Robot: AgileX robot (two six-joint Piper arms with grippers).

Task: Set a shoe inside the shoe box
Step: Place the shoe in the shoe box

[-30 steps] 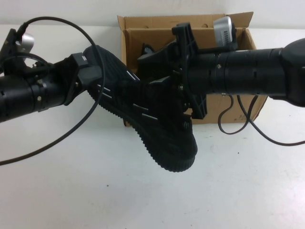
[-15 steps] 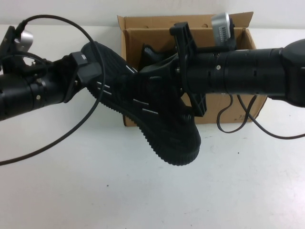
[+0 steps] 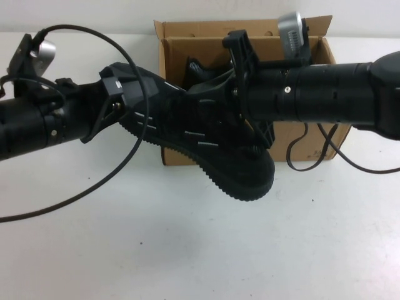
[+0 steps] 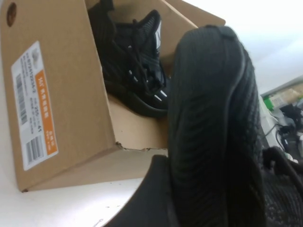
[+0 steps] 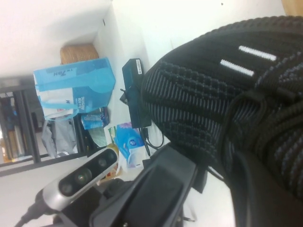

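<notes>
White table (image 3: 187, 250), pale wall behind; shelves and blue bags show in the right wrist view. Shoe (image 3: 206, 140) held in air over the shoe box (image 3: 181, 37) near-left corner, long axis slanting far-left to near-right, ribbed sole facing near. Left gripper (image 3: 115, 94) is open at its left end; right gripper (image 3: 240, 115) clenched on its middle. Second sneaker (image 4: 135, 66) lies inside the box.

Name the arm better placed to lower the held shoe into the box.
Right. The right gripper grips the shoe at its upper, directly before the shoe box. The left gripper is open at the sole end farther out over the table.
</notes>
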